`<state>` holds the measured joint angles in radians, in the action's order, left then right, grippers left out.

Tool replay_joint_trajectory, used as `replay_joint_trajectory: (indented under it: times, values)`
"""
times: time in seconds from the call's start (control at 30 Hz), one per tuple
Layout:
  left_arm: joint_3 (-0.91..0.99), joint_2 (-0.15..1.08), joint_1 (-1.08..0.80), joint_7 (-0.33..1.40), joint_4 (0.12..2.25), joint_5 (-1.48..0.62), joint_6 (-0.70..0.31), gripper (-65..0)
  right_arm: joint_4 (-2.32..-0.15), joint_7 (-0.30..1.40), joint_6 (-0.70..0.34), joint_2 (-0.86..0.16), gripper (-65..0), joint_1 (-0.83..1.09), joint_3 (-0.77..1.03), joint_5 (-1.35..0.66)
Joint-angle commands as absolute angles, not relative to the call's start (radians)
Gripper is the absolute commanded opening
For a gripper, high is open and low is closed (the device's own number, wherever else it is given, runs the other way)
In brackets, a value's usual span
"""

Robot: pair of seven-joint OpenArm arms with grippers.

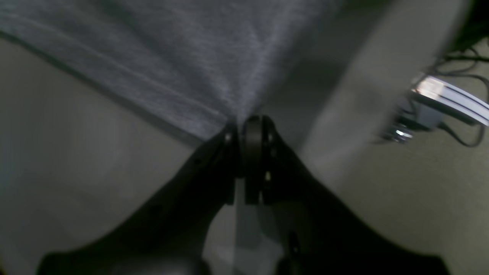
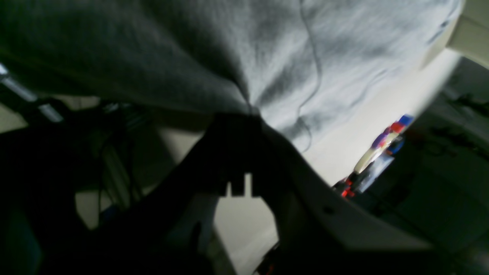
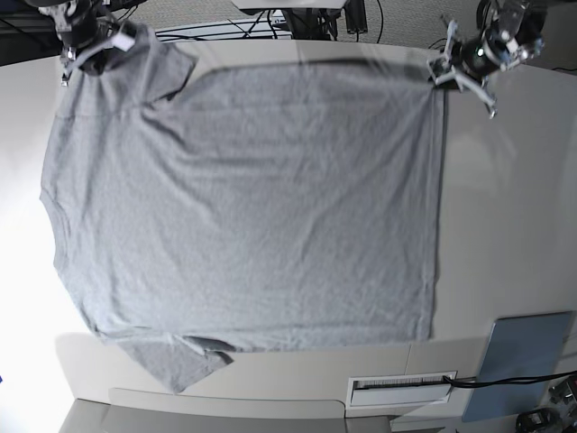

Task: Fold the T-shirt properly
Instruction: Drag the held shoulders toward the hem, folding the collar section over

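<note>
The heather-grey T-shirt [image 3: 243, 207] lies spread on the white table, plain side up, one sleeve at the near left and one at the far left. My left gripper [image 3: 436, 69] is shut on the shirt's far right hem corner; in the left wrist view the fabric [image 1: 160, 65] fans out from the closed gripper [image 1: 244, 126]. My right gripper [image 3: 90, 50] is shut on the far left shoulder; in the right wrist view the cloth [image 2: 267, 57] bunches into the gripper [image 2: 248, 110]. Both held points are lifted well off the table.
The white table [image 3: 514, 207] has bare surface on the right. A grey-blue panel [image 3: 527, 361] and a white slotted strip [image 3: 401, 388] sit at the near right edge. Cables and frame parts [image 3: 306, 18] lie beyond the far edge.
</note>
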<state>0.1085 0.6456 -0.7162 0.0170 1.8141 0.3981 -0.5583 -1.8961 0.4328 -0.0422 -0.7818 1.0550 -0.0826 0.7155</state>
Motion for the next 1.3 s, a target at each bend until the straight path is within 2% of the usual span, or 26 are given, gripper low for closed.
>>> replay_joint_trajectory:
  times: [0.0,0.13,0.27,0.37,0.5,0.63,0.73,0.87,1.07,1.27]
  values:
    - [0.128,0.66,-0.749,0.006,1.845,0.388,-0.558,-65.0,-1.906,0.436,-0.015,-0.795,-65.0,1.086,-0.077,0.731]
    - [0.165,0.66,-0.838,-0.006,1.887,0.388,-0.552,-65.0,-1.906,0.438,0.049,-0.795,-65.0,1.166,-0.077,0.766]
    - [0.183,0.66,-0.908,-0.026,1.906,0.388,-0.463,-65.0,-1.906,0.449,0.101,-0.794,-65.0,1.23,-0.077,0.787]
    - [0.189,0.66,-0.942,-0.026,1.912,0.388,-0.452,-65.0,-1.906,0.454,0.125,-0.794,-65.0,1.262,-0.077,0.788]
    - [0.189,0.66,-0.953,-0.027,1.912,0.388,-0.45,-65.0,-1.906,0.481,0.161,-0.79,-65.0,1.278,-0.077,0.851]
    - [0.191,0.66,-0.946,-0.027,1.914,0.375,-0.355,-65.0,-1.906,0.525,0.251,-0.79,-65.0,1.277,-0.075,0.915]
    - [0.215,0.66,-0.925,-0.027,1.914,0.286,-0.338,-65.0,-1.906,0.527,0.319,-0.79,-65.0,1.275,-0.045,0.954]
    - [0.24,0.66,-0.886,-0.024,1.914,0.205,-0.38,-65.0,-1.907,0.521,0.313,-0.79,-65.0,1.234,0.01,0.925]
    - [0.239,0.659,-0.838,0.016,1.914,0.2,-0.374,-65.0,-1.907,0.517,0.176,-0.789,-65.0,1.082,0.025,0.745]
    - [0.239,0.659,-0.759,0.123,1.914,0.086,-0.352,-65.0,-1.907,0.515,0.16,-0.79,-65.0,0.943,0.025,0.647]
